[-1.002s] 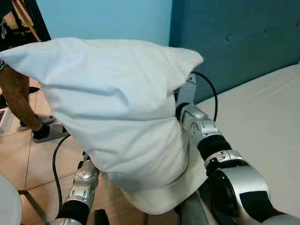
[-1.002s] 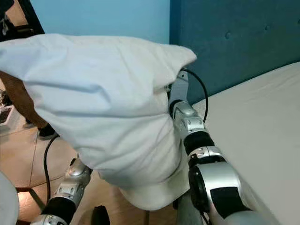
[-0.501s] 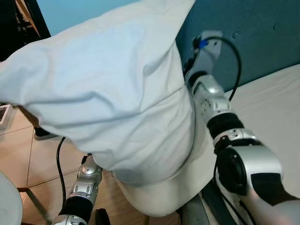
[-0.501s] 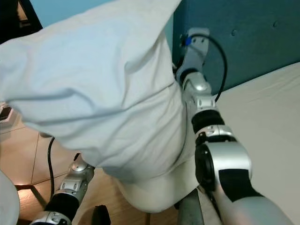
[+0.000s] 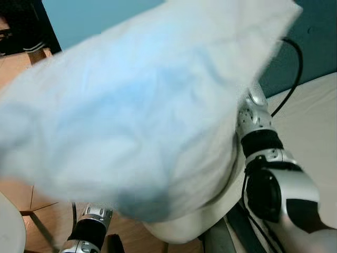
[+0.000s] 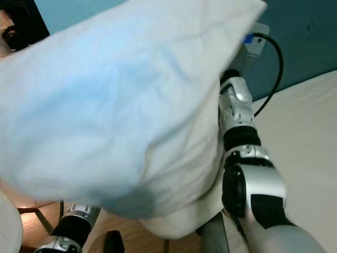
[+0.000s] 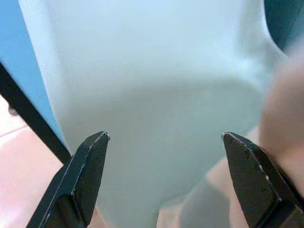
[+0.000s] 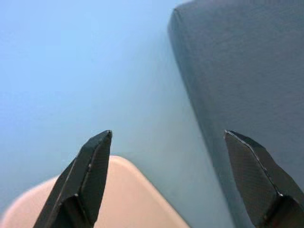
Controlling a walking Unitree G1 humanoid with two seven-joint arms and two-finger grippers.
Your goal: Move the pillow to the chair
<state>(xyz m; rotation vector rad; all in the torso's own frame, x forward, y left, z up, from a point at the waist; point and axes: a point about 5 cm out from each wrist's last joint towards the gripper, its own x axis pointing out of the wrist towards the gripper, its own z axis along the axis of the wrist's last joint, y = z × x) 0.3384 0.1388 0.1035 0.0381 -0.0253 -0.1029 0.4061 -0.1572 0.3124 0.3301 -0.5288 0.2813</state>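
White pillow [image 5: 142, 105] raised between 2 arms; left hand [image 7: 164, 156], right hand [image 8: 166, 156] both spread.

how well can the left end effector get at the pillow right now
Probably yes: the left end effector is open, and the pillow sits straight ahead between its fingers with nothing in front of it, though contact isn't clear.

Pillow [image 5: 142, 110]: hanging raised between the two arms, spreading across the near centre and left of the scene. Right arm [image 6: 247, 174]: reaching up along the pillow's right side. Left arm [image 5: 87, 237]: showing below the pillow's lower left edge. Bed [image 5: 308, 126]: lying to the right. Headboard [image 6: 305, 42]: standing behind the bed, far right. Wall [image 5: 89, 18]: standing far left of the headboard. Floor [image 5: 42, 216]: lying below, near left.
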